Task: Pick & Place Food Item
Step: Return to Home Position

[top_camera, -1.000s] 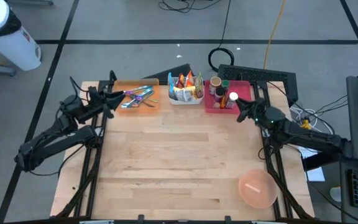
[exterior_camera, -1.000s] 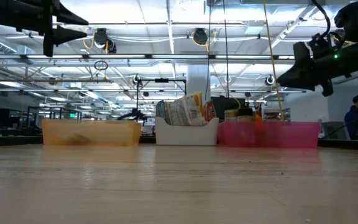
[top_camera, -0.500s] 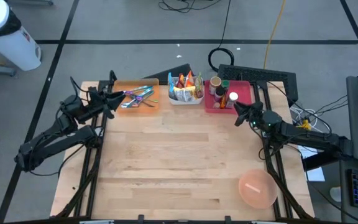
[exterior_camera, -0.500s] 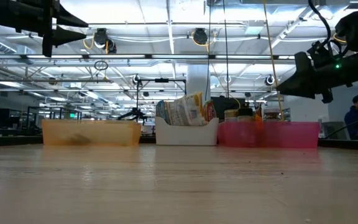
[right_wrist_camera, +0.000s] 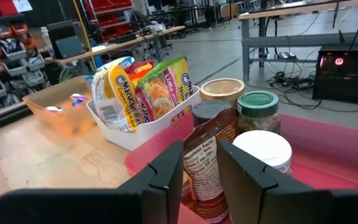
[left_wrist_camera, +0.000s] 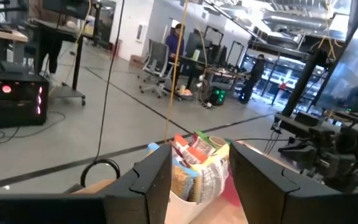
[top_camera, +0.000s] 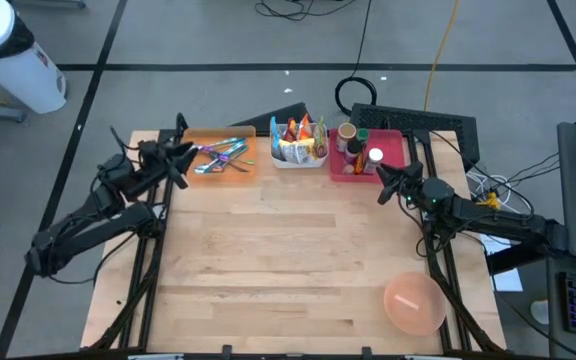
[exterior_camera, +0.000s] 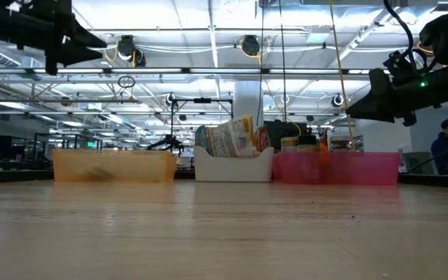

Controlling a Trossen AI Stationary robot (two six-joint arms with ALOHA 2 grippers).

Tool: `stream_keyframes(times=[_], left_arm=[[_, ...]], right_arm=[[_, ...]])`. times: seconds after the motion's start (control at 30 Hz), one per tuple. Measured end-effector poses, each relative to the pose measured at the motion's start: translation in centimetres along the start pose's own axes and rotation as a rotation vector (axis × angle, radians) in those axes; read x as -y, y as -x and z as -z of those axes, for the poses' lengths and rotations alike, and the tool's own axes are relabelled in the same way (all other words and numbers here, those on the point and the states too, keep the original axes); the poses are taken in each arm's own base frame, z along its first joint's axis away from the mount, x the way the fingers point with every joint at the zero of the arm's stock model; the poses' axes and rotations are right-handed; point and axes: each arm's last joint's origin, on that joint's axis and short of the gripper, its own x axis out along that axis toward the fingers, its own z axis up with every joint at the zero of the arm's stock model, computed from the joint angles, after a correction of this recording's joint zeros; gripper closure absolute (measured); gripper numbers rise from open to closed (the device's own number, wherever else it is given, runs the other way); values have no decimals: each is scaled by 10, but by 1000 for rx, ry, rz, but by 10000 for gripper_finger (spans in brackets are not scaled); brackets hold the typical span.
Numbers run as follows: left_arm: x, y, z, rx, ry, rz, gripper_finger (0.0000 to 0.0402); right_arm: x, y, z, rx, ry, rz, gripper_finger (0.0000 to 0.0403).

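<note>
On the bench [top_camera: 268, 270], the white bin [top_camera: 298, 157] holds the noodle packs [top_camera: 298, 135]. My left claw [top_camera: 185, 160], left of that bin, and right claw [top_camera: 380, 184], right of it, are spread and empty; I should retreat high and slowly.

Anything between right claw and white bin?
Yes: the pink bin, with jars and brown pouch, sits between the right claw and white bin; the claw hangs near the pink bin's right edge. Left claw: by orange bin.
</note>
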Motion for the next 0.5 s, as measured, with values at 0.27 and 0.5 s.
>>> stream_keyframes(times=[0.27,0.5], left_arm=[[-13,0,37,187,19,0,236],[-21,-3,67,176,4,-12,236]], right_arm=[[0,0,0,0,44,0,314],[0,0,0,0,52,1,314]])
